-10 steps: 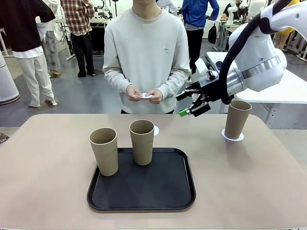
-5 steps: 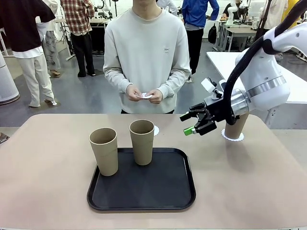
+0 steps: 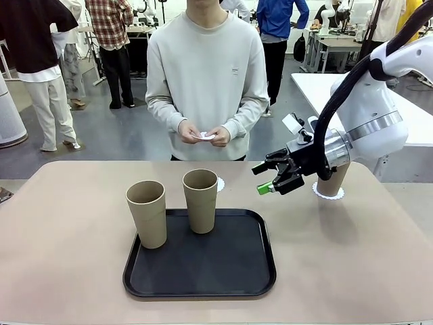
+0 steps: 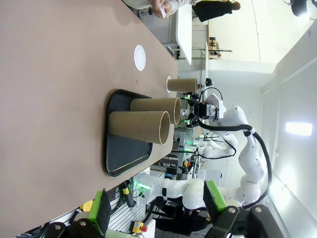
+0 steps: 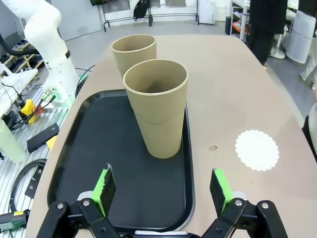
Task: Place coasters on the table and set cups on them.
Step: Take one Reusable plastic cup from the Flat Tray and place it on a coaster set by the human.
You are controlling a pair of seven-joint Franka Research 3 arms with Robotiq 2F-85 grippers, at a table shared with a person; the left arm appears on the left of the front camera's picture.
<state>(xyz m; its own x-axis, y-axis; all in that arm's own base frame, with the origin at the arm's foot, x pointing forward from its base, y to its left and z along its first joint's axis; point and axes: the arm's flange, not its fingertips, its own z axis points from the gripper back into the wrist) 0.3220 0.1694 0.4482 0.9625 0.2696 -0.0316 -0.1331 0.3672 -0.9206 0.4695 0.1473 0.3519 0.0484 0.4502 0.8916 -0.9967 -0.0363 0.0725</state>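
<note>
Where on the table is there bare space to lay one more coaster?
The table is bare left of the tray, out to its left edge, and right of the tray, nearer than the right cup on its coaster. The middle is crowded: two cups on the tray, a bare coaster behind them, the open right gripper hovering beside it.

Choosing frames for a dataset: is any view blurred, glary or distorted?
Front view: sharp, even light, only faint soft shadows on the table. Left wrist view: rolled sideways, a light blown out to white. Right wrist view: sharp on the cups and coaster, mild wide-angle stretch at the edges.
</note>
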